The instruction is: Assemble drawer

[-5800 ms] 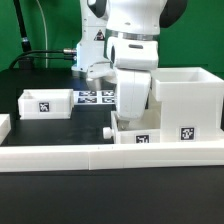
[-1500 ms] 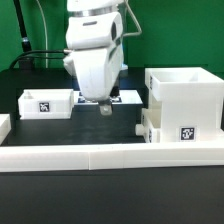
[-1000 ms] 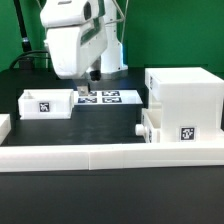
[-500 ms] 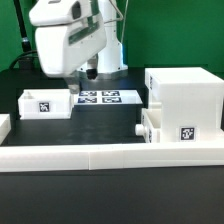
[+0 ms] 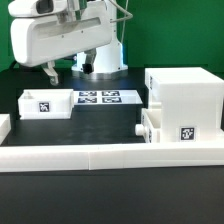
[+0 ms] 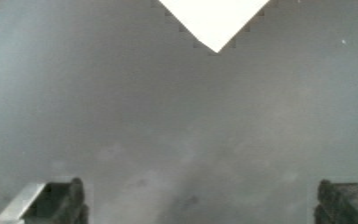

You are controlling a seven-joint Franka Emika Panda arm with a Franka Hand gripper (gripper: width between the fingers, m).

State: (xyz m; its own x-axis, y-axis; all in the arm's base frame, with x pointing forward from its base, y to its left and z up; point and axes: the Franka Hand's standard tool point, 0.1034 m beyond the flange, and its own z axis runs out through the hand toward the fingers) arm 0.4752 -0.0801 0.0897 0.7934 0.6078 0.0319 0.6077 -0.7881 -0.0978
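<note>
The drawer's tall white housing point(image 5: 185, 100) stands at the exterior view's right, with a tag on its front. One knobbed tray point(image 5: 150, 128) sits in its lower slot, its white knob sticking out. The second tray point(image 5: 45, 102) lies loose at the exterior view's left. My gripper point(image 5: 55, 72) hangs above and just behind that loose tray, apart from it. In the wrist view my gripper point(image 6: 197, 202) is open and empty, with its fingertips point(image 6: 51, 200) far apart over the dark table. A white corner point(image 6: 215, 20) shows ahead; I cannot tell which part it is.
The marker board point(image 5: 100, 97) lies flat between the loose tray and the housing. The long low white border wall point(image 5: 110, 155) runs along the front. A green backdrop and cables are behind the arm.
The arm has left the housing's front and swung up and to the exterior view's left, to above the loose tray. The parts have not moved in the last 1.5 seconds.
</note>
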